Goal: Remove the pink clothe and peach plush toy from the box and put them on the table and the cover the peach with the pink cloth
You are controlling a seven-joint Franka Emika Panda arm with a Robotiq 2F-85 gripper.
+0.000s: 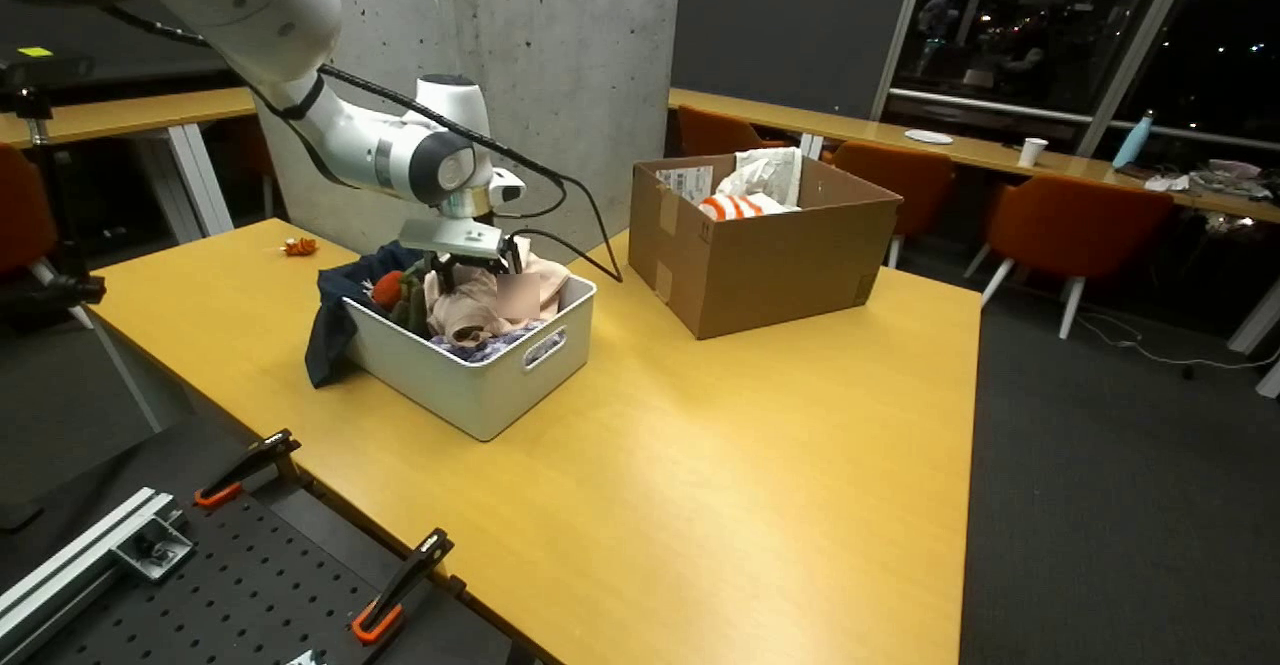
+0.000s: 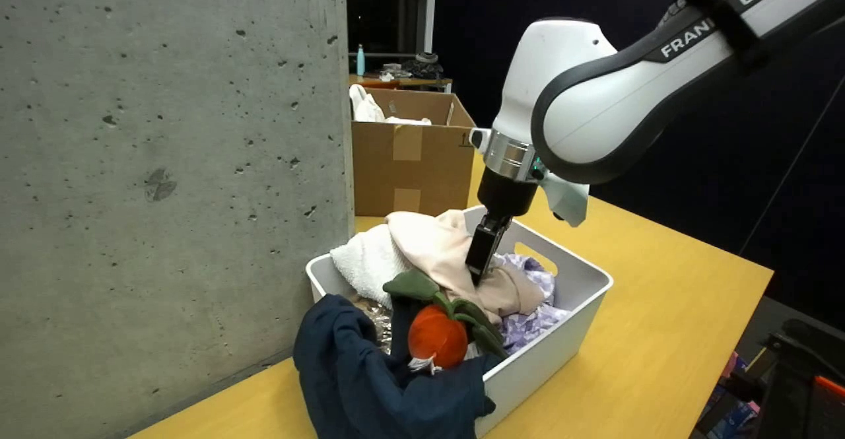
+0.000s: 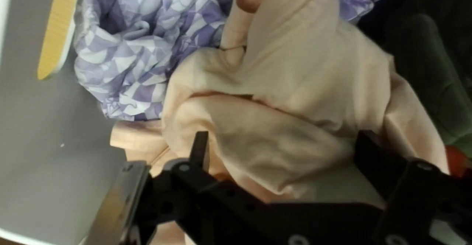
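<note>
Bare concrete (image 1: 560, 105) rises at the back of the yellow-tan table (image 1: 740, 445), and past it we see dark windows (image 1: 1000, 35) and orange chairs (image 1: 1085, 220). On the tabletop we have the light grey box (image 1: 430, 380), full of fabrics, with a brown cardboard box (image 1: 790, 280) near it. We find the pink cloth (image 2: 429, 247) lying rumpled in the light grey box, beside a purple-and-white patterned cloth (image 3: 136, 64) and a white towel (image 2: 373, 264). The peach plush toy (image 2: 437, 337) sits in there too, at the end where a navy cloth (image 2: 356, 386) hangs over the rim, and its green leaves lie next to the pink cloth. From above, the arm (image 2: 614, 115) reaches down to the box, and we see its gripper (image 3: 283, 147) standing wide, the two fingers (image 3: 199, 147) well apart, with folds of the pink cloth between and beneath them. In both exterior views the fingers reach down to that cloth, though we cannot tell how firmly they touch it. Beyond the navy cloth we notice an orange-red item (image 1: 299, 246), too small to name, and two orange-and-black clamps (image 1: 405, 585) stand at the edge of a black perforated bench (image 1: 230, 565).
</note>
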